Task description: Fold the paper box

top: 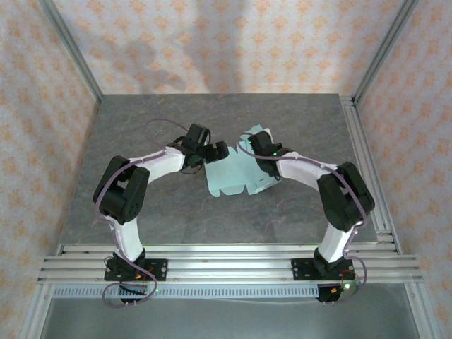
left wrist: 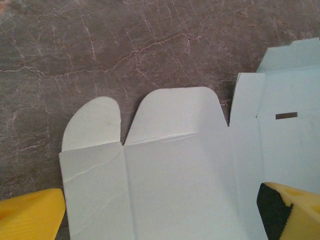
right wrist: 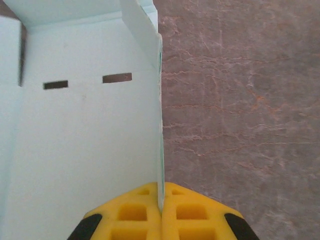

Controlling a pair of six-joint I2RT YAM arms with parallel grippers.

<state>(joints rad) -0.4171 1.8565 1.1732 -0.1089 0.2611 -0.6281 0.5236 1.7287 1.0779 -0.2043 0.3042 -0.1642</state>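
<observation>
The paper box is a pale mint sheet, partly unfolded, in the middle of the grey table. My left gripper hangs over its left part. In the left wrist view the box's creased panels and two rounded tabs lie under my open left gripper. One yellow finger is off the card's left edge and the other is over its right side. My right gripper is shut on the edge of an upright panel of the paper box, which has two small slots.
The table is dark grey stone. Aluminium rails run along the near edge and the right side. Patterned walls enclose the back and both sides.
</observation>
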